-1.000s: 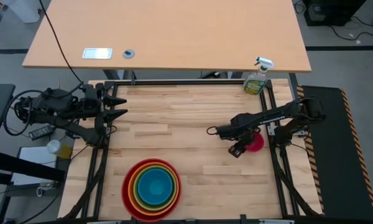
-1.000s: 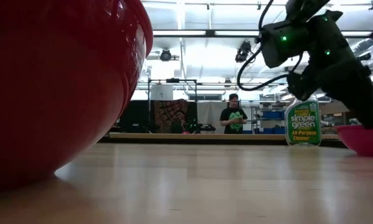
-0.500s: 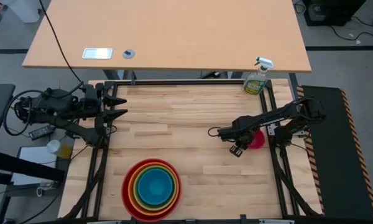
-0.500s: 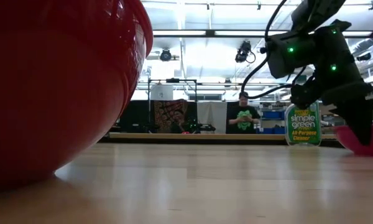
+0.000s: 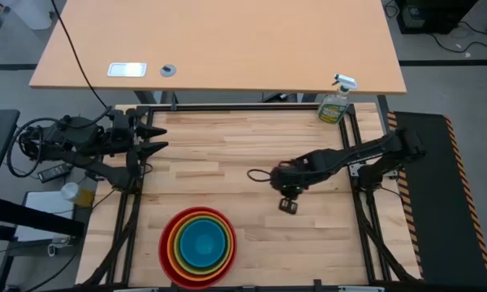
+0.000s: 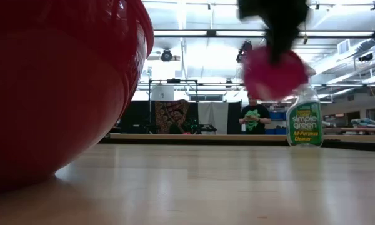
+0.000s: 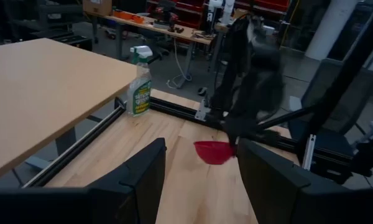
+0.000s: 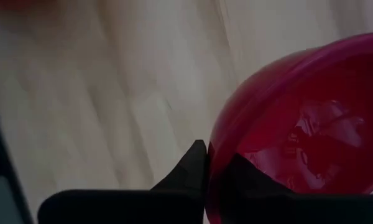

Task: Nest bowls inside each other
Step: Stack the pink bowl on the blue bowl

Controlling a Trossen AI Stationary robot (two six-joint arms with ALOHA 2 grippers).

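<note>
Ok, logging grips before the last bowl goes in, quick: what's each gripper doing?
Left gripper: open, empty, waiting at the table's left edge.
Right gripper: shut on the pink bowl, lifted clear of the table.

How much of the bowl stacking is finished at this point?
Mostly done: the red bowl, orange, green and blue bowl already sit nested near the table's front edge. In hand: the right hand is shut on the pink bowl's rim, carrying it in the air. Left: setting it inside the blue one. The left hand waits, open, at the table's left edge.
</note>
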